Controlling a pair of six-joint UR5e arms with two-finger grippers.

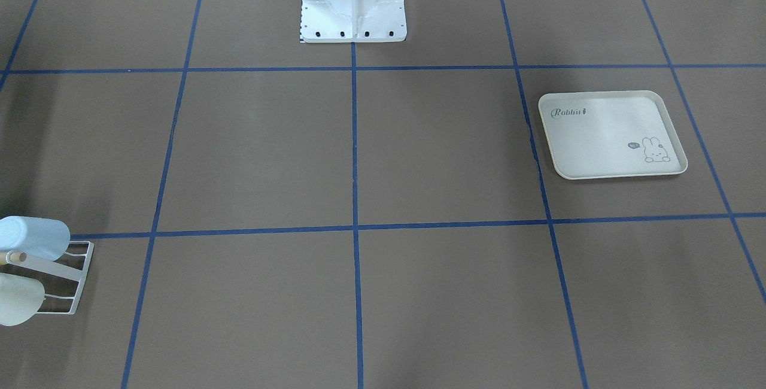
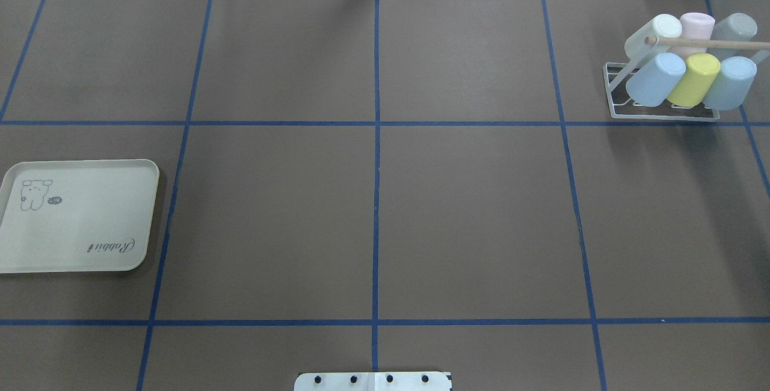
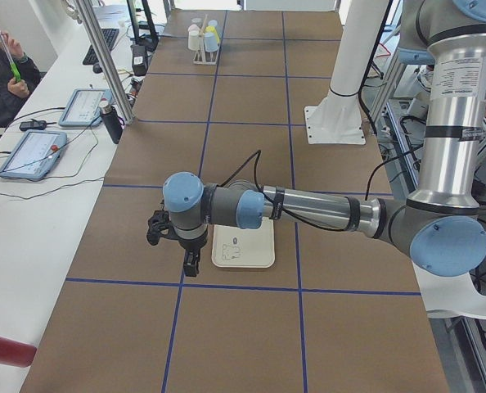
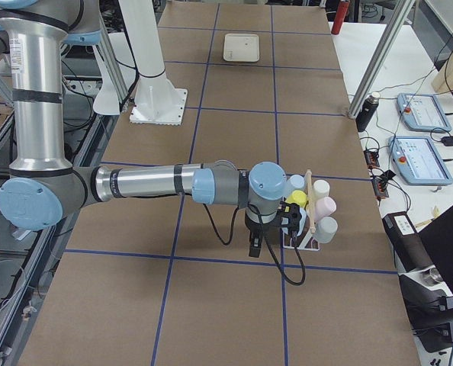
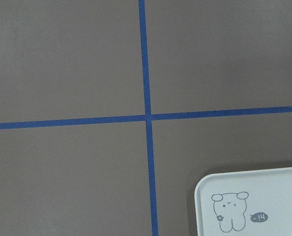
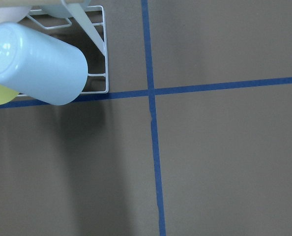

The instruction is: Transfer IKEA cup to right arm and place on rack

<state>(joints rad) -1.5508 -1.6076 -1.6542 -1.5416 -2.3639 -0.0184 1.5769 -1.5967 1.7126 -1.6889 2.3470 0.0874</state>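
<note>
The white wire rack (image 2: 662,115) stands at the far right of the table and holds several cups: light blue (image 2: 654,78), yellow (image 2: 695,78), blue-grey, white, pink and grey. Its wooden peg (image 2: 710,44) sticks out above them. The rack also shows in the right wrist view (image 6: 99,49) with a light blue cup (image 6: 38,64). My right gripper (image 4: 255,245) hangs just beside the rack (image 4: 306,240). My left gripper (image 3: 191,264) hangs beside the tray. I cannot tell whether either gripper is open or shut. No cup shows outside the rack.
A cream rabbit-print tray (image 2: 78,216) lies at the left edge with nothing on it; it also shows in the left wrist view (image 5: 254,206). The white robot base (image 1: 353,6) stands at the middle of the table's edge. Blue tape lines grid the brown table.
</note>
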